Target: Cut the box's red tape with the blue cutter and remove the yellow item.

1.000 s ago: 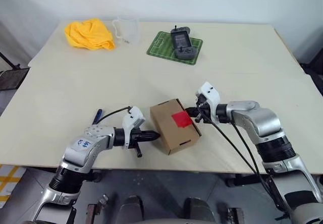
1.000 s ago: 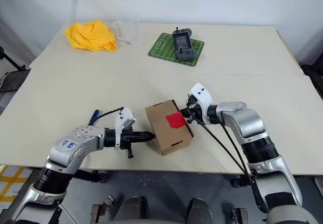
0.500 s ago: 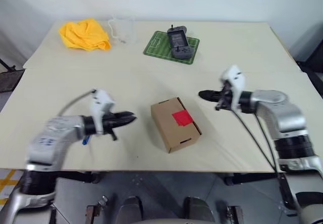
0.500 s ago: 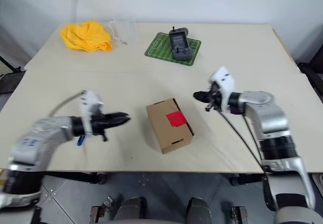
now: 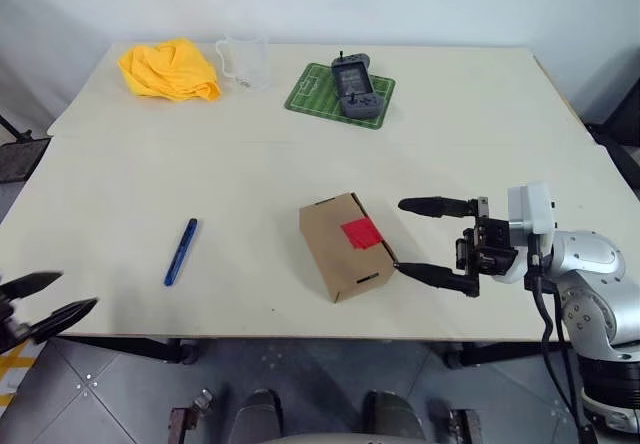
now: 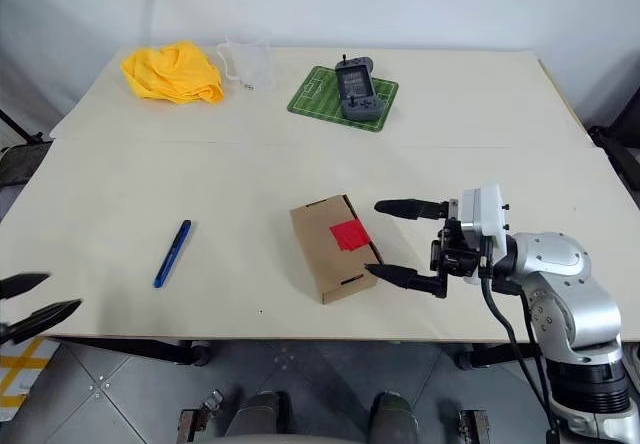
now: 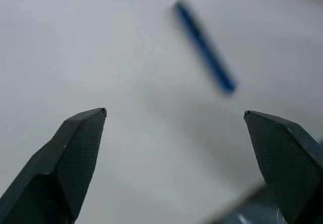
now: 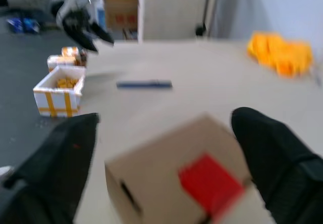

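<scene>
On the near half of the table point(image 5: 120, 154) sits the box point(image 5: 335, 254), flaps shut, with the red tape point(image 5: 361, 232) whole across its top seam. By the look of it, nothing of the job is done: the tape is uncut, and the yellow item, presumably inside, is hidden from me. The blue cutter point(image 5: 181, 251) lies flat on the table, well to the left of the box and untouched.

My right gripper point(image 5: 418, 236) hangs just beside the box's right side, its 2 fingers spread wide, 1 above the other, grasping nothing. My left gripper point(image 5: 42, 298) is over the table's near-left part, fingers likewise spread and empty, well apart from the cutter.

What is left, as I judge it: pick up the cutter, steady the box, slice the tape, open the flaps and lift the item out. The large yellow cloth point(image 5: 168, 68) at the far corner is no part of this.
</scene>
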You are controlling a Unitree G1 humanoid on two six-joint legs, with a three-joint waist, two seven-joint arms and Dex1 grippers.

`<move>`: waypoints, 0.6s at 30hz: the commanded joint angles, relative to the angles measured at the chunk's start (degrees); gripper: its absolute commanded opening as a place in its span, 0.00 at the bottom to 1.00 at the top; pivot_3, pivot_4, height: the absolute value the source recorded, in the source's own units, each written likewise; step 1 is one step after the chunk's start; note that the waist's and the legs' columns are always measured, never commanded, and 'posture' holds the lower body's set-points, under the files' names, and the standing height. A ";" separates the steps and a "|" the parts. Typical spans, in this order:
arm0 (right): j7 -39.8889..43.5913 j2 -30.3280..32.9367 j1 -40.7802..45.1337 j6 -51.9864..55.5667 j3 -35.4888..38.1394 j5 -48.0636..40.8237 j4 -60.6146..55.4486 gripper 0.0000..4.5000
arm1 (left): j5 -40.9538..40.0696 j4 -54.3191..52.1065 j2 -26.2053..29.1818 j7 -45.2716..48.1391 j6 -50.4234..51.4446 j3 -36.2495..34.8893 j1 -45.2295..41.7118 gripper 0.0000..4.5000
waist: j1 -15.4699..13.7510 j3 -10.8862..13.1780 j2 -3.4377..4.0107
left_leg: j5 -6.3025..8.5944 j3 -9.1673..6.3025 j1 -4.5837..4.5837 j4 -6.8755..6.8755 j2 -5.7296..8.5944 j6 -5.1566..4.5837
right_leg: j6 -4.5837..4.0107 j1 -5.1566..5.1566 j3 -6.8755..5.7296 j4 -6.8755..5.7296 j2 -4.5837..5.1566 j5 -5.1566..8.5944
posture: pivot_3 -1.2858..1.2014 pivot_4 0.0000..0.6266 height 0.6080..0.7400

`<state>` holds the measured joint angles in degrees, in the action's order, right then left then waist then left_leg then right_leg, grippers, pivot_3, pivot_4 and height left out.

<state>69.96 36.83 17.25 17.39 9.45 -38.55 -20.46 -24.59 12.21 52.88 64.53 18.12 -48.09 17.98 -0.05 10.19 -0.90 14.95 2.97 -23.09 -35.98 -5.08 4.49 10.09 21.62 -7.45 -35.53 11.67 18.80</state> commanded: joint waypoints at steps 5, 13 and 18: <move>2.70 1.06 -1.71 -6.55 2.03 -1.38 -3.80 1.00 | -2.17 1.16 -2.77 -1.75 -4.47 -8.22 6.62 1.00 | 0.05 -0.02 -0.04 | 0.03 0.00 0.01 0.01 -0.01 -0.01 | 0.00 -0.01 -0.01 -0.01 0.00 0.00 | 0.52 0.24 1.00; 2.45 2.81 -3.64 -7.66 3.81 -1.99 -3.02 1.00 | -8.63 -33.75 -11.67 -23.31 15.41 2.99 1.03 1.00 | -0.68 -0.04 -0.11 | 0.03 -0.01 0.02 -0.12 -0.04 -0.01 | -0.01 -0.07 0.05 -0.08 0.00 -0.01 | 0.52 0.24 1.00; 2.25 3.58 -4.06 -6.51 3.00 -2.89 -3.71 1.00 | -8.35 -43.56 -19.21 -41.10 26.15 11.53 -7.74 1.00 | -0.51 -0.06 -0.14 | 0.03 0.00 0.05 -0.13 -0.05 -0.01 | -0.01 -0.06 0.08 -0.11 -0.05 -0.02 | 0.52 0.24 1.00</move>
<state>72.20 39.77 13.48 10.65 11.65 -39.94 -22.47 -33.42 -28.42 33.83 27.91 42.11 -36.70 10.64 -0.57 10.13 -1.04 14.98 2.97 -23.03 -36.11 -5.13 4.49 10.08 21.56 -7.36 -35.64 11.63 18.77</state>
